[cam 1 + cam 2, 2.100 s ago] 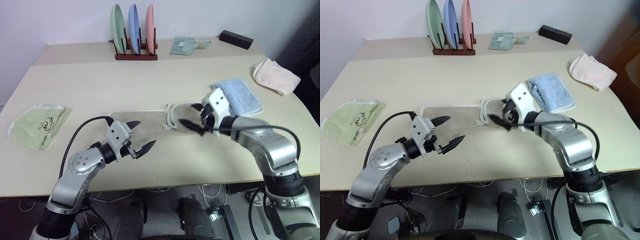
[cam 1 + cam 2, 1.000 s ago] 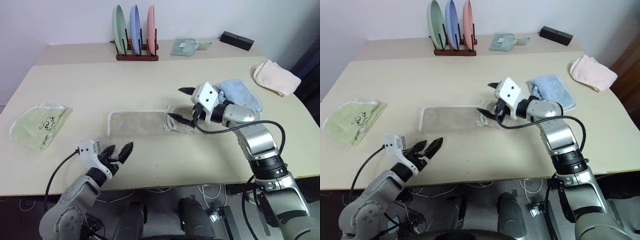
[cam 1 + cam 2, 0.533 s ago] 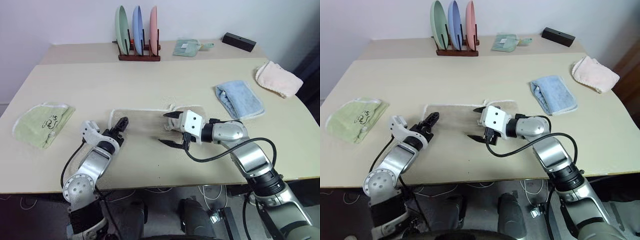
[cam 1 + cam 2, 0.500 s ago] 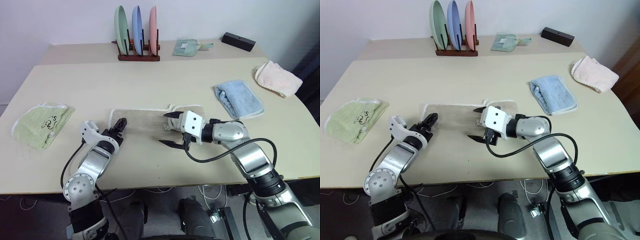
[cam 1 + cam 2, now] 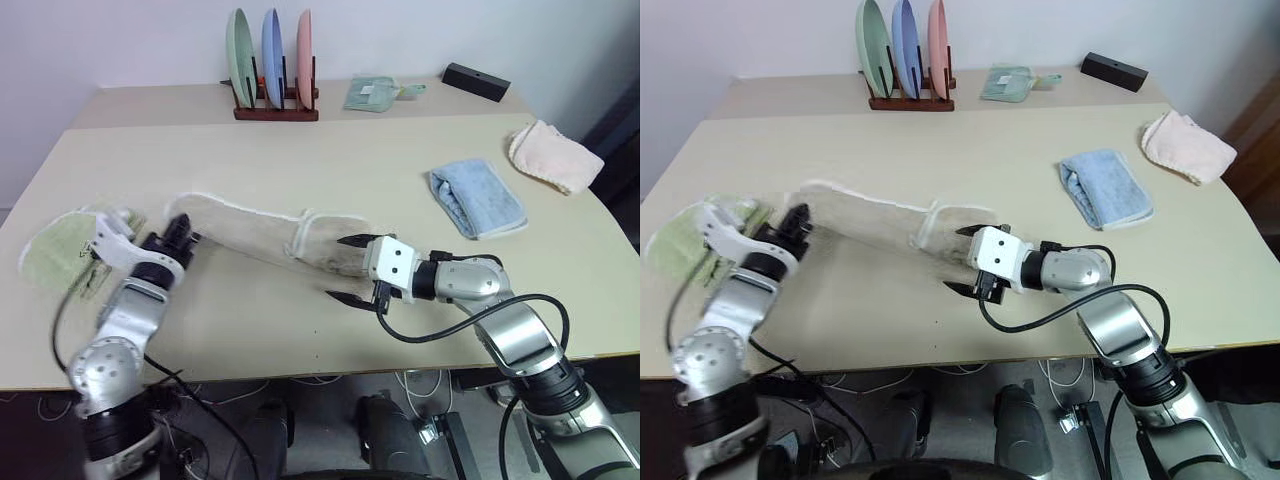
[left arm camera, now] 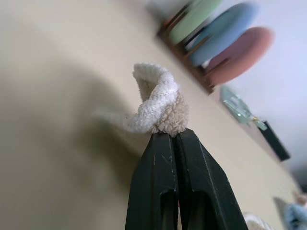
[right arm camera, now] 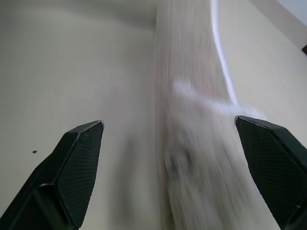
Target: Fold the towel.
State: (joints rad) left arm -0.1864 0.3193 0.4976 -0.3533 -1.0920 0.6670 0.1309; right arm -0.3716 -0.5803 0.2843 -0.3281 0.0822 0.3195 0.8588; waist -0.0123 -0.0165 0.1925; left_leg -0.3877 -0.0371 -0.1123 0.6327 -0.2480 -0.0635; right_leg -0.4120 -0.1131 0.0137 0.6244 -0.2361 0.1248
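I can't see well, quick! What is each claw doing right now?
Left claw: closed, pinching a corner of the beige towel.
Right claw: open, holding nothing, its fingers either side of the towel's other end.

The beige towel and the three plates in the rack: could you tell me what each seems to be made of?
The beige towel looks like looped terry cloth, probably cotton: nubby matte pile, with a white corded edging twisted like rope where the left gripper pinches it. The three plates, green, blue and pink, look smooth and faintly glossy, so glazed ceramic or plastic; I cannot tell which. Their rack looks like dark wood.
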